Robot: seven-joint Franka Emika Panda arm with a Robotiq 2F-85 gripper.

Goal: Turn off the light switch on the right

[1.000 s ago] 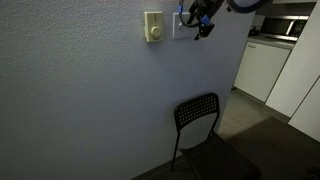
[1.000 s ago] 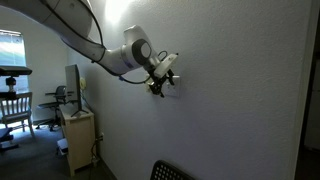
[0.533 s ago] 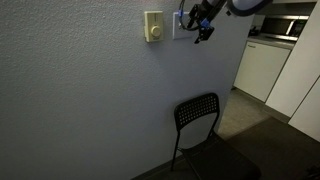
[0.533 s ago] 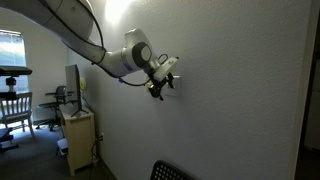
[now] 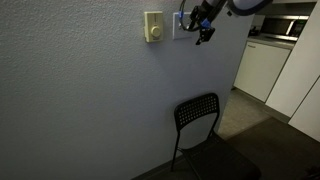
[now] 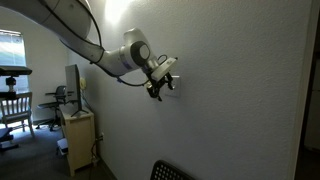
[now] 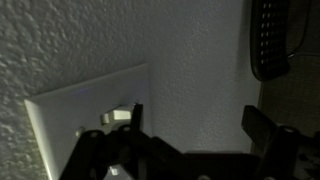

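Observation:
The white light switch plate (image 5: 180,25) is on the wall, to the right of a cream plate with a round dial knob (image 5: 153,27). My gripper (image 5: 198,22) is pressed close to the switch plate and partly covers it. In the wrist view the plate (image 7: 75,115) fills the lower left, with a small toggle (image 7: 117,115) right beside one finger. The gripper (image 7: 195,125) is open, fingers wide apart, nothing between them. In an exterior view the gripper (image 6: 163,80) is at the wall and partly hides the plate.
A black chair (image 5: 205,135) stands against the wall below the switches; its back shows in the wrist view (image 7: 272,40). White kitchen cabinets (image 5: 262,68) are past the wall's corner. A desk with a monitor (image 6: 74,95) stands behind the arm.
The gripper has shifted very slightly at the switch plate; otherwise nothing visibly changed.

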